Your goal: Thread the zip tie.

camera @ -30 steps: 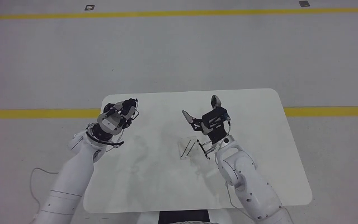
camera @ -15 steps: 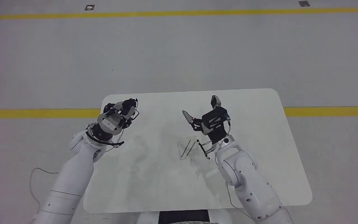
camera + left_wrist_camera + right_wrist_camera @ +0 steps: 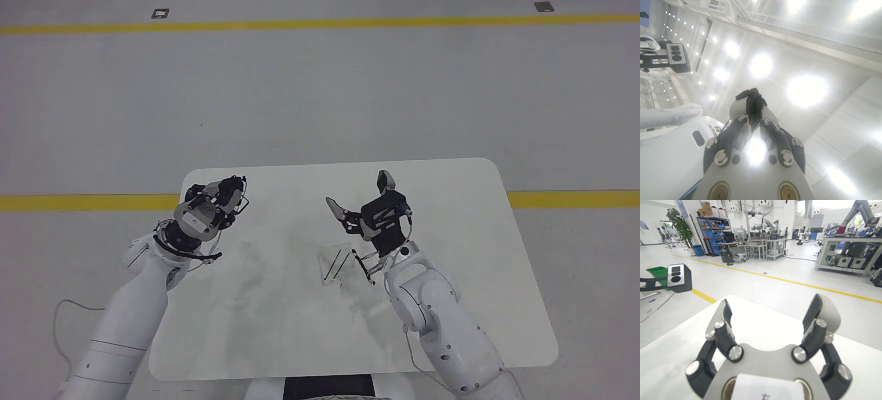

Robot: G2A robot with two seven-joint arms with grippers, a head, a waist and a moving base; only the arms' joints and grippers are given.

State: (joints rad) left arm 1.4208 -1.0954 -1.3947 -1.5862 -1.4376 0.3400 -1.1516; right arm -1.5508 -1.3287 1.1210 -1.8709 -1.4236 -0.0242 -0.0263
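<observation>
Above the white table's [image 3: 460, 200] left far corner, my left gripper [image 3: 225, 192] points up toward the ceiling. Its fingers are shut on a short black strip, the zip tie [image 3: 753, 102], and one end of the strip pokes out past the fingertips [image 3: 740, 96]. My right gripper [image 3: 358, 195] hangs over the far middle of the table and faces away from me. It is open, with ribbed pads [image 3: 728, 313] wide apart and nothing between them. The two grippers are well apart.
Thin dark strips and a faint clear rectangle [image 3: 338, 264] lie on the table beside the right wrist; I cannot tell what they are. Bare tabletop [image 3: 762, 328] stretches ahead of the right gripper to the far edge, with open floor and a yellow line [image 3: 560, 199] beyond.
</observation>
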